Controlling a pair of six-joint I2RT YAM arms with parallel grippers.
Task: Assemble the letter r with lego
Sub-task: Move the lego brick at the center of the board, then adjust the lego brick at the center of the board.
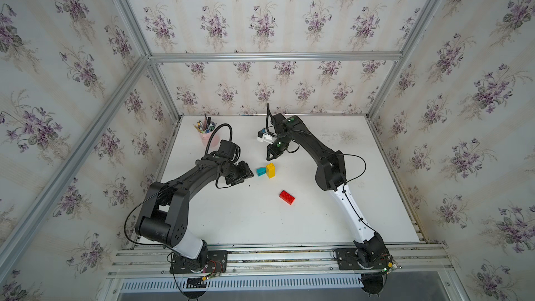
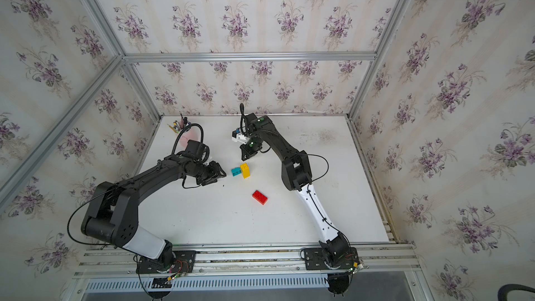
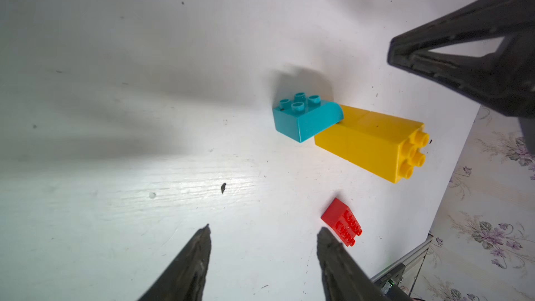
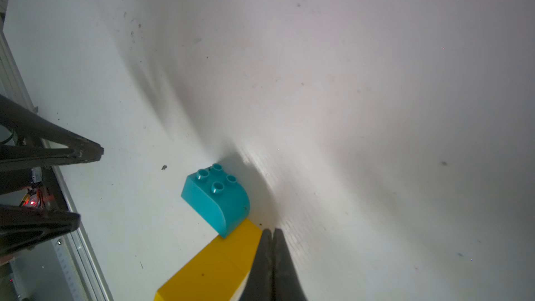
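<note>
Hovering with open, empty left hand [image 3: 263,230] near teal round-topped plastic brick [image 1: 261,171] touching yellow studded plastic bar [image 1: 270,170] on white counter [image 1: 231,221], closed, empty right hand [image 4: 272,231] close by the bar, long red studded brick [image 1: 287,197] well apart, risking a skewing nudge from either hand's tips.

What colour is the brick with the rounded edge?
Teal brick, clearest in the left wrist view.

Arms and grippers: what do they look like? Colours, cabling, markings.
The left arm and right arm are black, each with one white link above a black base plate. Black cables loop off both. Green dots mark the right arm's joints; a white module sits by its wrist. The left gripper and right gripper are black, with hollow triangular fingers tapering to points.
</note>
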